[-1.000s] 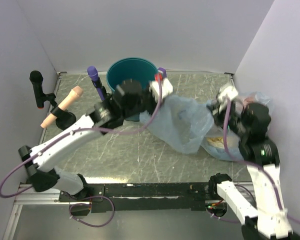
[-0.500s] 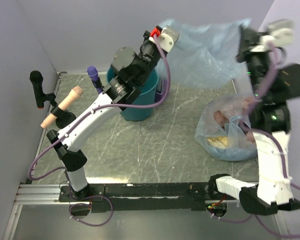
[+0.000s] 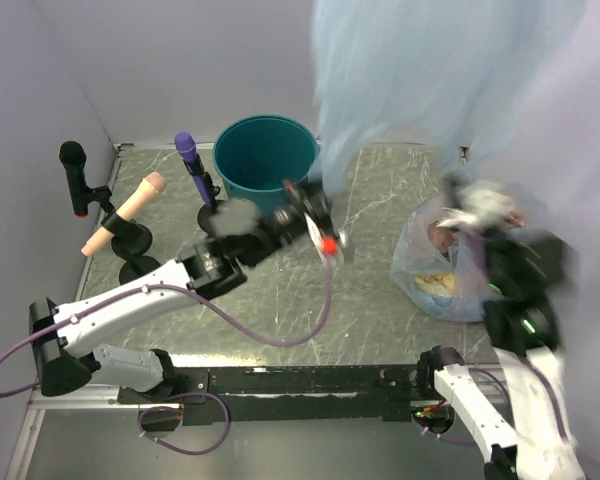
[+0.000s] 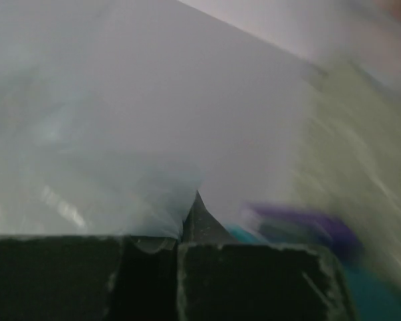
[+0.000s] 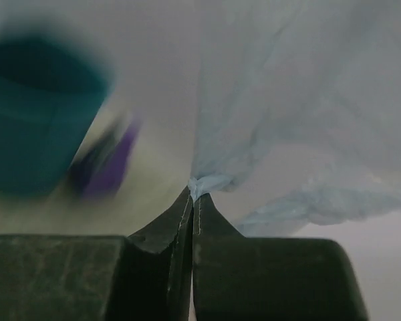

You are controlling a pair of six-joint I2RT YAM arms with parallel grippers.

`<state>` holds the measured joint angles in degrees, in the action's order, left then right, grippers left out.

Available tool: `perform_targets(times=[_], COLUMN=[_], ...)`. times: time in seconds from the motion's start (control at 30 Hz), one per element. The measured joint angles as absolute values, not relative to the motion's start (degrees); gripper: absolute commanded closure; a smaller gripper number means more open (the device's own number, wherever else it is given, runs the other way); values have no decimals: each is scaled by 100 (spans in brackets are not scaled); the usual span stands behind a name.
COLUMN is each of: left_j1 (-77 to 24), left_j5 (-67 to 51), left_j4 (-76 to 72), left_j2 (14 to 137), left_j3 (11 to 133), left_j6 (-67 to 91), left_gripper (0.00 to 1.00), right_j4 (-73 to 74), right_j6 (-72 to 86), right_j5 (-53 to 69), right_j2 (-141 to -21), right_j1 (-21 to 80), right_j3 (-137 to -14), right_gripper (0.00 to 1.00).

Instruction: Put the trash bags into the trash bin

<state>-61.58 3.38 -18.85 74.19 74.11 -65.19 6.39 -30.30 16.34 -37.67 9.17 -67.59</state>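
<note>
Left gripper (image 4: 187, 217): jaws closed, pinching a fold of the bag (image 3: 430, 70). Right gripper (image 5: 193, 194): jaws closed on a twisted corner of the same bag. The bag hangs spread in the air, motion-blurred, right of the bin (image 3: 265, 155) and outside it. A stuffed clear bag (image 3: 435, 275) lies farther right of the bin.

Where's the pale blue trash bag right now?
In the top view the trash bag is up in the air at upper right, right of the teal trash bin and above the clear stuffed bag; the left gripper and right gripper each pinch it.
</note>
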Motion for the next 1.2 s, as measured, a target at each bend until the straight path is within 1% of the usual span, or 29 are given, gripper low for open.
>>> perform_targets(times=[0.13, 0.2, 0.27, 0.37, 0.47, 0.6, 0.73, 0.8, 0.9, 1.03, 1.1, 1.17, 1.2], left_j1=[-6198, -6342, -6521, -6689, -6694, -6665, -6493, -6278, -5872, -5290, -5068, -4947, -4928], left_j5=[346, 298, 226, 110, 139, 375, 642, 858, 1188, 1529, 1684, 1673, 1603], left_j4=[749, 2102, 2921, 3367, 3225, 2794, 2512, 2268, 1892, 1457, 1017, 473, 200], left_j2=[7279, 7236, 7052, 6576, 6307, 6340, 6895, 7293, 7885, 9080, 9627, 9937, 9983], left_j3=[5885, 5343, 5275, 5664, 6195, 6493, 6995, 7430, 8213, 10088, 10991, 11507, 11568], left_j6=[-6788, -6650, -6399, -5911, -5430, -4604, -3763, -3363, -2906, -2630, -2746, -3146, -3400], left_gripper=[99, 99, 99, 99, 99, 99, 99, 99, 99, 99, 99, 99, 99], right_j4=[3317, 4593, 5175, 5382, 5166, 4899, 4241, 3756, 2963, 1890, 1347, 919, 683], right_j6=[-3715, -3804, -3811, -3704, -3409, -2757, -2003, -1636, -1286, -1127, -1160, -1264, -1347], right_j5=[2484, 2851, 3131, 3452, 3590, 3382, 2687, 2080, 1179, 290, 60, -45, -47], right_j2=[-4322, -4163, -3527, -2729, -2727, -2954, -3334, -3627, -4185, -5245, -5817, -6248, -6396], right_j1=[913, 908, 913, 928, 963, 961, 961, 961, 958, 930, 921, 921, 921], right_j3=[-5201, -4672, -4705, -5408, -5986, -6007, -6058, -6257, -6720, -7859, -8615, -9146, -9360], right_gripper=[100, 100, 100, 100, 100, 100, 100, 100, 100, 100, 100, 100, 100])
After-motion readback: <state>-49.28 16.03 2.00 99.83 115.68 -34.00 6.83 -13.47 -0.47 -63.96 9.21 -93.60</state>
